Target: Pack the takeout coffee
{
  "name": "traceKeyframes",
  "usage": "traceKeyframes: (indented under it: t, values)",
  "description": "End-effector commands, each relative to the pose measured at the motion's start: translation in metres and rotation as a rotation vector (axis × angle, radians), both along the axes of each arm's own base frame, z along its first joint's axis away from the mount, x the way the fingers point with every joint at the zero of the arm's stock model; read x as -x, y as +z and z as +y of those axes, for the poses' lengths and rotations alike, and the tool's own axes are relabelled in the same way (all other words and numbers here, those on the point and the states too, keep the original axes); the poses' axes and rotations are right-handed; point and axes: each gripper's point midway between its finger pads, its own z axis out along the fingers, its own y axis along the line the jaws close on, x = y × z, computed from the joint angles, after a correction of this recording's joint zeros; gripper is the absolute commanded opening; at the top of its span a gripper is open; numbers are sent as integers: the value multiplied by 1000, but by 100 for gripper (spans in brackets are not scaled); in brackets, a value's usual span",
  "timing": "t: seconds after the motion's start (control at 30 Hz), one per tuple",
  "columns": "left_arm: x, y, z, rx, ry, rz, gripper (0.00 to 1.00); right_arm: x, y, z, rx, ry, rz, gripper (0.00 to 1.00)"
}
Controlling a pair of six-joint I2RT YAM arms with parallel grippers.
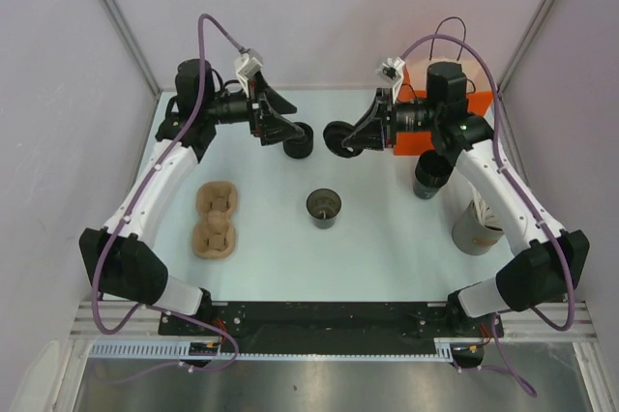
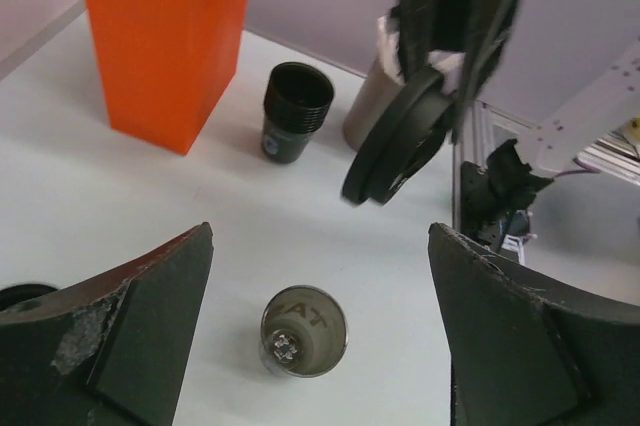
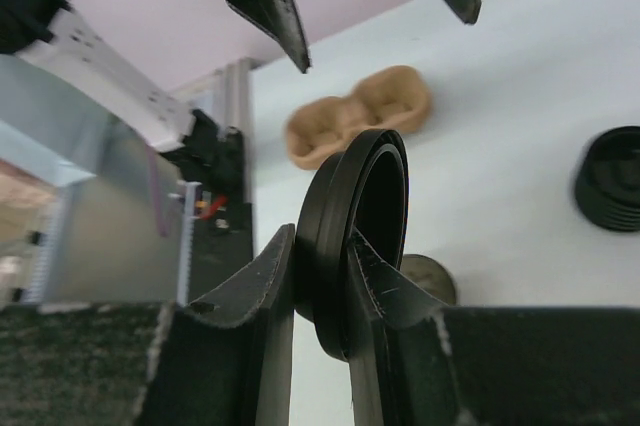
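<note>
**At mid-surface: cup uncovered, lid gripped by right hand**

On the white surface (image 1: 387, 248), an orange paper bag (image 2: 165, 41) is stood upright at the far right, partly hidden behind the right arm in the top view. A grey tub (image 1: 472, 230) is placed at the right edge, nearer the arm bases. A brown pulp tray (image 1: 216, 220) with two pockets is laid on the left side. A stack of black cups (image 2: 293, 111) is set between the bag and the tub, close to both.

The takeout coffee cup (image 1: 324, 207) is found upright near the middle of the surface, right of the tray and well apart from it, its mouth uncovered. A low black ribbed stack (image 3: 610, 191) is seen at the far centre, just beside the left hand; whether it is lids or cups cannot be told.

A round black lid (image 3: 370, 176) is held on edge, off the surface, pinched at its rim. The right hand (image 3: 325, 246) is clenched on that lid. The left hand (image 2: 320, 234) is spread wide, released, with nothing between its fingers, and is pointed toward the lid from the left.
</note>
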Motion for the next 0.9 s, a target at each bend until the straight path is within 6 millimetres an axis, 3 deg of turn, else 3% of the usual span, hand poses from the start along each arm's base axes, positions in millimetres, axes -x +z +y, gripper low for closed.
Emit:
traceKeyframes:
  t: [0.0,0.17,0.3,0.5,0.87]
  values:
    - [40,36,-13,63,-176,-136,93,25,19,6,-107,198,105,17]
    - [60,15,-29,44,-231,-110,93,25,28,7,-144,225,106,17]
    - [62,5,-33,37,-233,-92,92,25,35,4,-169,224,147,17]
    - [63,10,-40,78,-270,-67,90,22,31,5,-174,219,149,16]
    - [74,7,-62,87,-327,-21,75,17,31,4,-183,204,158,16]
